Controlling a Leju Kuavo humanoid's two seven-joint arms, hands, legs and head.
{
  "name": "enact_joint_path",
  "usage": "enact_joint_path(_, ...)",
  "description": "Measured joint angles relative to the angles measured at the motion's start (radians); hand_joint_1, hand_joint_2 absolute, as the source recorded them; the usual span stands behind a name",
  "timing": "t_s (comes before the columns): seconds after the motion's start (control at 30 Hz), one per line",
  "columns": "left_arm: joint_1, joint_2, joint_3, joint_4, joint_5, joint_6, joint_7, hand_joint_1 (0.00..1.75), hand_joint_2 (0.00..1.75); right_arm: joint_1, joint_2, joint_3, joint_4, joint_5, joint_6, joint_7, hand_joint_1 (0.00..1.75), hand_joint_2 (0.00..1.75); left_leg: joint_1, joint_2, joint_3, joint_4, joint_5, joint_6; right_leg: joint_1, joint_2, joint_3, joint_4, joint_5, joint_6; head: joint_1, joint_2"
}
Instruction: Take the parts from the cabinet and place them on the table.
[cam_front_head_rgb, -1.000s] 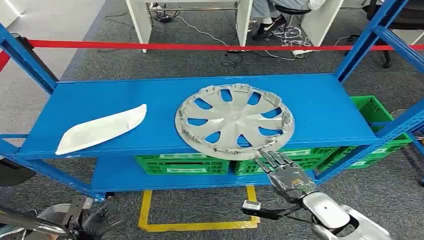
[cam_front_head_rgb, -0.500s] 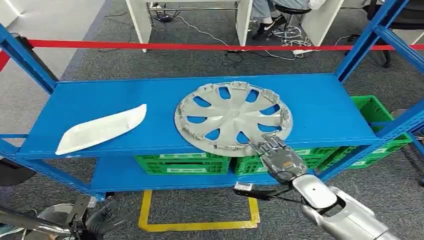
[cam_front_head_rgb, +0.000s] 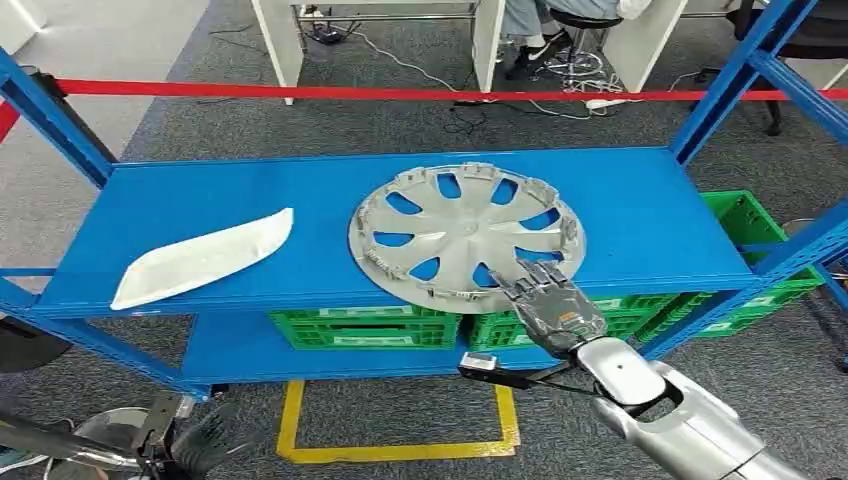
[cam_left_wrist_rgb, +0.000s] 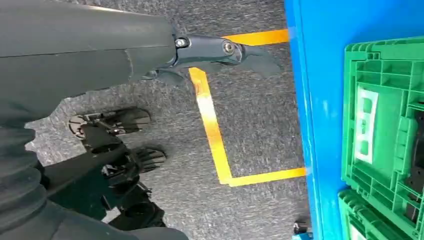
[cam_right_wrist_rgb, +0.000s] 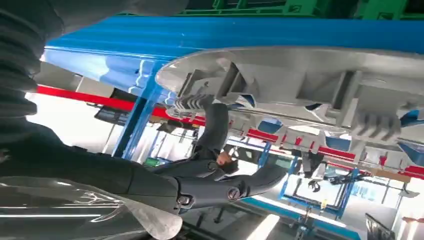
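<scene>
Silver hubcap (cam_front_head_rgb: 467, 235) flat on blue shelf (cam_front_head_rgb: 180, 215), near edge overhanging the front. Right hand (cam_front_head_rgb: 547, 300) at that edge, fingers reaching over the rim; firmness of grip hard to make out. White curved part (cam_front_head_rgb: 203, 258) toward shelf's other end. Green crates (cam_front_head_rgb: 365, 328) below, contents hidden. Left hand (cam_front_head_rgb: 200, 440) low, fingers loosely apart, holding nothing.

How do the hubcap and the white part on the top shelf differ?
The hubcap is round, silver-grey and spoked with cut-outs; the white part is a long, narrow, solid sliver. The hubcap overhangs the shelf's front edge, with the right robot hand at its rim; the white part lies untouched. Both rest on the blue shelf.
</scene>
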Motion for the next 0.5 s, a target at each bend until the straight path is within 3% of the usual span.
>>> enact_joint_path(0.5,-0.001,-0.001,0.003,0.016,-0.006,-0.003,-0.002,0.0,1.75,-0.004,0.003,0.007,0.006,-0.019,0.003,-0.002,0.0,1.75,0.0,0.0,0.0,0.0,0.0,0.0,0.0,0.0,0.0,0.0,0.0,0.0,0.0,0.0)
